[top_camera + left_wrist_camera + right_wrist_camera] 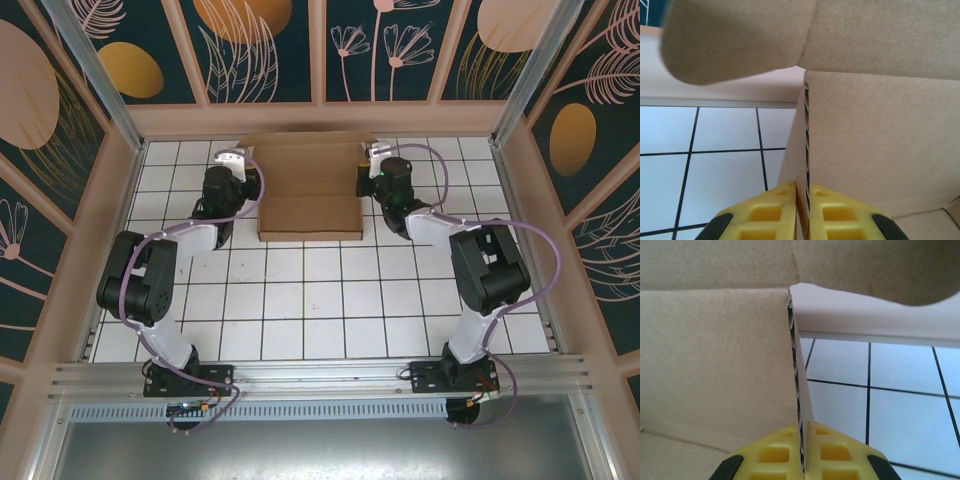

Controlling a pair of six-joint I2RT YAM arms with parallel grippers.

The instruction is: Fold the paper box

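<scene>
Where the top view looks down, the box (310, 195) lies at the far end of the table (300, 300), with the left gripper (238, 160) at its left side and the right gripper (372, 160) at its right. In the left wrist view, the yellow jaws are clenched on an upright cardboard edge. In the right wrist view, the jaws likewise pinch the box's edge. Both arms should probably swing their sides evenly together, so the creases bend cleanly without skewing.
</scene>
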